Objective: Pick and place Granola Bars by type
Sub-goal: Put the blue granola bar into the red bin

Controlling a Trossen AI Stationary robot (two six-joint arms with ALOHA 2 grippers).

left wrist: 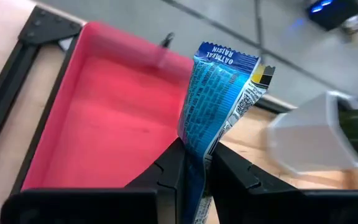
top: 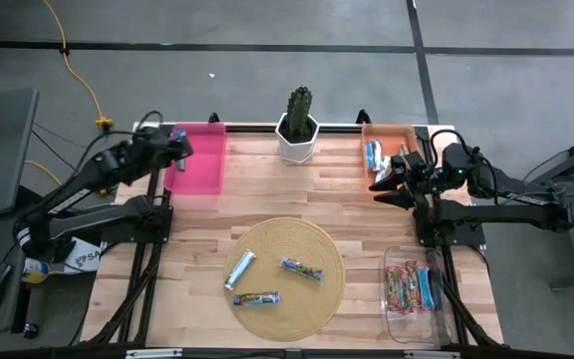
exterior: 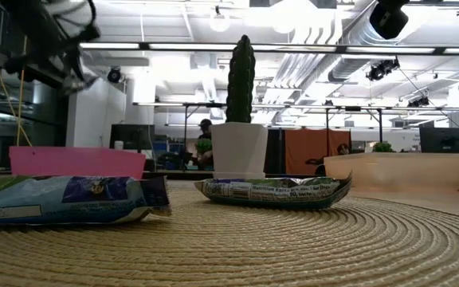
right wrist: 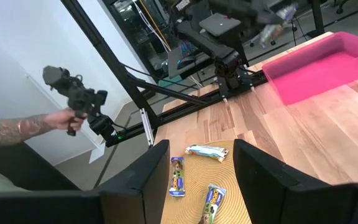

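Blue foil is the giveaway here: the left gripper (left wrist: 194, 171) has its two dark fingers clamped tight on a blue-and-white bar (left wrist: 213, 99), pinching it near one end so the rest sticks out past the fingertips, crinkled, with "oatmeal raisin" printed at the far end. From above, that gripper (top: 179, 143) sits over the pink bin (top: 199, 170) at the back left of the wooden table (top: 267, 189), and the wrist camera shows the bin's floor bare right behind the bar. The right gripper (top: 392, 185) is on the other side, hanging at the near edge of the orange bin (top: 387, 133) at the back right, jaws spread with nothing between them; through its own camera you look straight between the fingers (right wrist: 135, 180) down at the table. That orange bin already has a blue-and-white bar or two lying in it (top: 373, 156). Three more granola bars lie on the round woven mat (top: 287, 239) in the middle front: a pale silvery one (top: 240, 268), a dark multicoloured one (top: 301, 268) and another dark one nearer the front edge (top: 256, 298), all apart from each other. A clear bin (top: 392, 304) at the front right holds a bunch of red and blue wrapped bars (top: 412, 284). A cactus in a white pot (top: 298, 128) stands between the two back bins.
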